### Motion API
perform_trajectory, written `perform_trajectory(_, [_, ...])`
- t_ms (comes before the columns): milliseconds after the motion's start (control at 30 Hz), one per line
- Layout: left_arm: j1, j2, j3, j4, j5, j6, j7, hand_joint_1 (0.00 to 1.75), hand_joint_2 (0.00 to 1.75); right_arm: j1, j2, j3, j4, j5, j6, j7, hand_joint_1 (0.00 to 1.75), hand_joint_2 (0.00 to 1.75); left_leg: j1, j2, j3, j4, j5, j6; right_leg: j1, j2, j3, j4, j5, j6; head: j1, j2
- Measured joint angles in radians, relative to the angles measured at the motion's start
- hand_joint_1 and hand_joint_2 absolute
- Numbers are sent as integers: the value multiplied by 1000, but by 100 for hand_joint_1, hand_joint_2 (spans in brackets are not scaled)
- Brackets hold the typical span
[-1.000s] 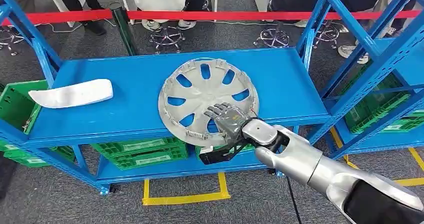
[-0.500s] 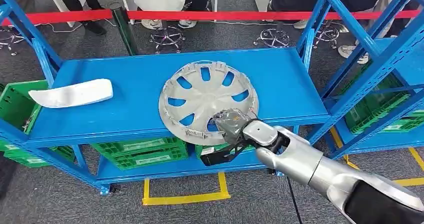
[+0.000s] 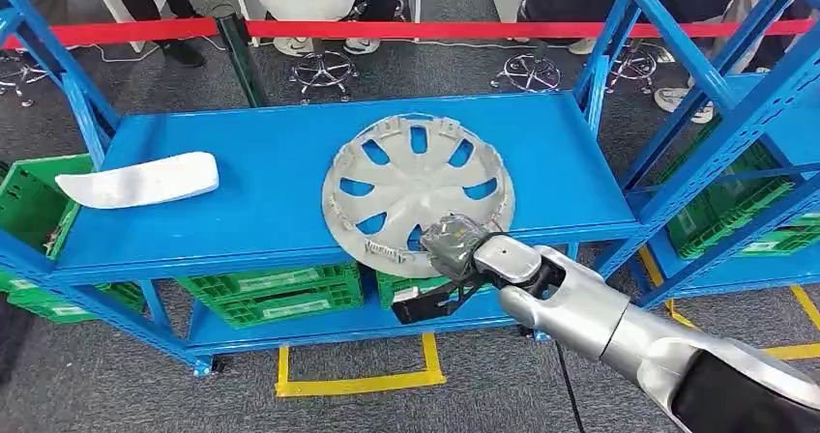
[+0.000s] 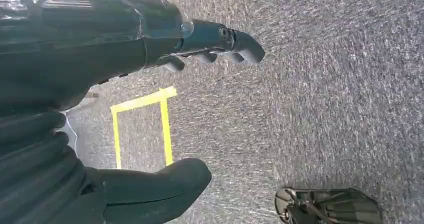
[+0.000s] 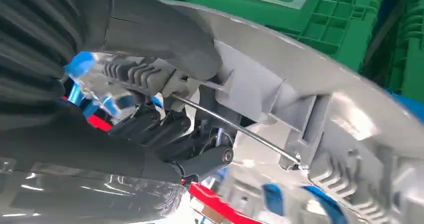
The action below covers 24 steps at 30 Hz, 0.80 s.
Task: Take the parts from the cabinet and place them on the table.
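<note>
**A:** Where is the part, and what holds it?

**B:** A round silver-grey plastic hubcap [image 3: 418,193] lies on the blue metal shelf [image 3: 261,191], tilted, with its near rim out past the shelf's front edge. The right hand [image 3: 451,243] grips that overhanging rim, fingers curled over the top. From the right wrist view the thumb [image 5: 155,39] presses the underside of the rim, beside small clips and a thin wire ring.

**A:** And the other hand?

**B:** The left hand [image 4: 150,109] hangs over grey speckled carpet, fingers [image 4: 235,41] and thumb spread apart, holding nothing.

**A:** What room is there around the hubcap?

**B:** Bare blue shelf lies on both sides of it. A curved white trim piece [image 3: 138,180] rests well apart, near the shelf's left end. A slanted blue upright [image 3: 619,37] stands at the right end, clear of the rim.

**A:** Below and behind?

**B:** Ribbed green crates [image 3: 271,293] sit on the lower shelf, just under the hand. Yellow tape [image 3: 358,383] marks the floor in front. Behind the shelf runs a red barrier strip [image 3: 387,29], with stool bases and people's feet beyond.
</note>
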Motion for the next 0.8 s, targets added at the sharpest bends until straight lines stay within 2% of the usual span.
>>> perform_trajectory(200, [0,0,0,0,0,4,-5,0,175,6,-8,-2,-10,-5,-5,5,175,175,0,1,0,0,0,0,0,0,0,0,0,0,0,0])
perform_trajectory(433, [0,0,0,0,0,6,-6,0,175,37,-10,-26,-20,-35,-70,15,175,175,0,2,-1,0,0,0,0,0,0,0,0,0,-1,0])
perform_trajectory(467, [0,0,0,0,0,9,-6,0,175,45,-10,-32,-23,-58,-111,15,175,175,0,2,-1,0,0,0,0,0,0,0,0,0,-1,0])
perform_trajectory(533, [0,0,1,0,0,18,-6,0,175,73,-10,-64,-32,-131,-256,10,175,175,0,2,-1,0,0,0,0,-1,0,0,0,0,0,0])
perform_trajectory(567, [0,0,1,0,0,21,-7,0,0,88,-9,-87,-40,-178,-336,-1,175,175,0,2,-1,0,0,0,0,-1,0,0,0,0,0,0])
perform_trajectory(633, [0,0,2,0,0,24,-19,0,0,119,-3,-149,-66,-289,-483,-38,175,175,0,2,-1,0,0,0,0,-1,0,0,0,0,0,0])
perform_trajectory(700, [0,0,3,0,0,23,-32,0,0,157,2,-211,-111,-381,-570,-85,175,175,0,1,-1,0,0,0,0,-2,0,0,0,0,-2,0])
perform_trajectory(800, [1,0,5,0,0,13,-59,0,0,245,18,-321,-235,-549,-694,-213,175,175,0,1,-2,0,0,0,0,-3,0,0,0,0,0,0])
